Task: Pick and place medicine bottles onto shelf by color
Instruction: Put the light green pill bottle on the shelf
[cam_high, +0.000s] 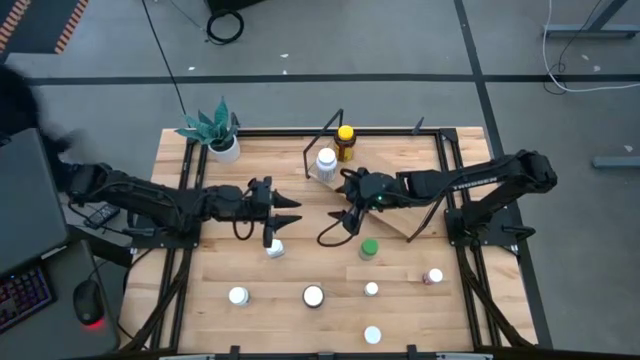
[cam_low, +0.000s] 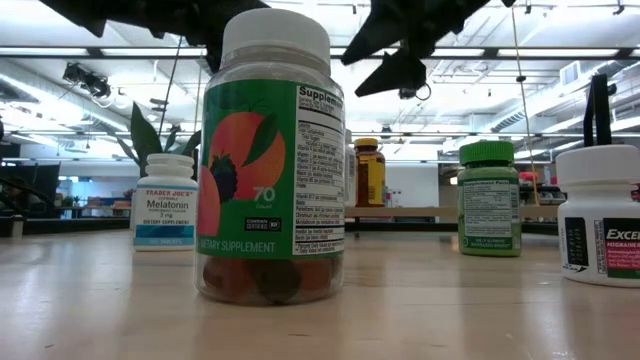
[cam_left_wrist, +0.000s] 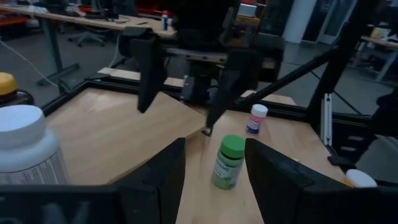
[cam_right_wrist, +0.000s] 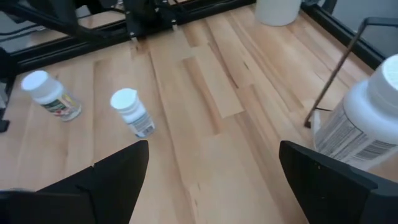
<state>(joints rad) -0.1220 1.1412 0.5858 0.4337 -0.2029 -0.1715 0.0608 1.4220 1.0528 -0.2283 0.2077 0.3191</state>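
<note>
The shelf (cam_high: 398, 222), a tilted light-wood board in a black wire frame, stands at the table's far middle. A white bottle (cam_high: 326, 163) and an amber, yellow-capped bottle (cam_high: 345, 143) stand at its far end. A green-capped bottle (cam_high: 369, 249) stands on the table beside it. My left gripper (cam_high: 292, 212) hovers open left of the shelf, its fingers (cam_left_wrist: 163, 180) empty, with a white-capped bottle (cam_high: 275, 247) just near of it. My right gripper (cam_high: 345, 218) hovers wide open (cam_right_wrist: 214, 149) over the shelf's near-left part, facing the left gripper.
More bottles stand near the front edge: white-capped ones (cam_high: 238, 295) (cam_high: 313, 296) (cam_high: 371, 289) (cam_high: 372, 335) and a pinkish one (cam_high: 433, 276). A potted green plant (cam_high: 222, 140) is at the far left. A white-capped bottle and the green-capped one stand between the grippers and the front row.
</note>
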